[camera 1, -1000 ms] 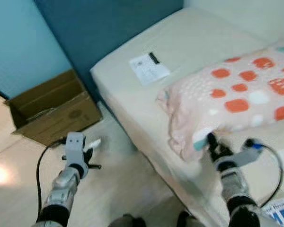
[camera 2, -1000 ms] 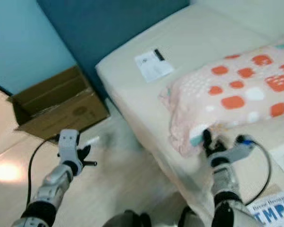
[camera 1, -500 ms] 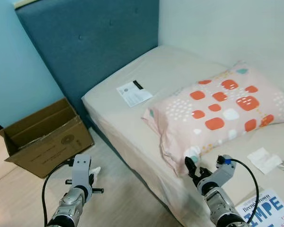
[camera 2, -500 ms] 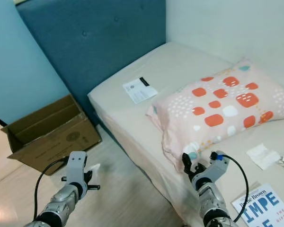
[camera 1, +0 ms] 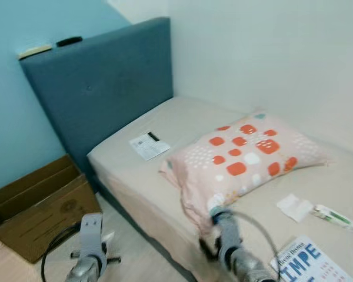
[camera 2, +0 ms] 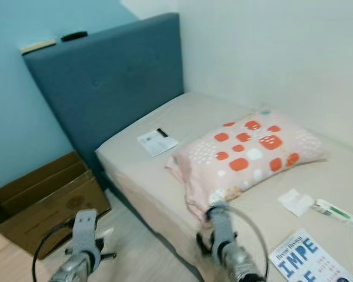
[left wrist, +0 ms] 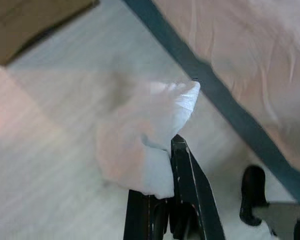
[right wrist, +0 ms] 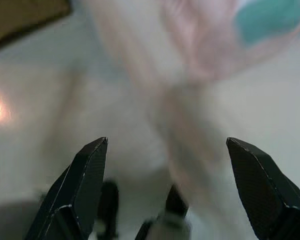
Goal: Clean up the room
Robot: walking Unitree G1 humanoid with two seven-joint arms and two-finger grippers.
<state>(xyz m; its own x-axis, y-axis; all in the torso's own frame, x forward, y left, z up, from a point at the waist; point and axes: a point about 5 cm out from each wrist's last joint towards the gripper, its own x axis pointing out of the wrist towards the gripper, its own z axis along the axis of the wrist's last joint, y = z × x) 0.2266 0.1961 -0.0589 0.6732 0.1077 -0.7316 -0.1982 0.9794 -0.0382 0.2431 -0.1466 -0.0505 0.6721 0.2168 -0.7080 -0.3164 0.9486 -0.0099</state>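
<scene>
- In the lower left of the left eye view sits the cardboard box [camera 1: 38, 208], open at the top, just up and left of my left gripper [camera 1: 93, 257].
- My left gripper is clamped on a crumpled white tissue [left wrist: 150, 135], so the box lies on the near side for this arm.
- At bottom centre, my right gripper [right wrist: 167, 187] hangs with fingers spread wide and empty, by the bed [camera 1: 126, 176] edge under the pillow [camera 1: 244, 155].
</scene>
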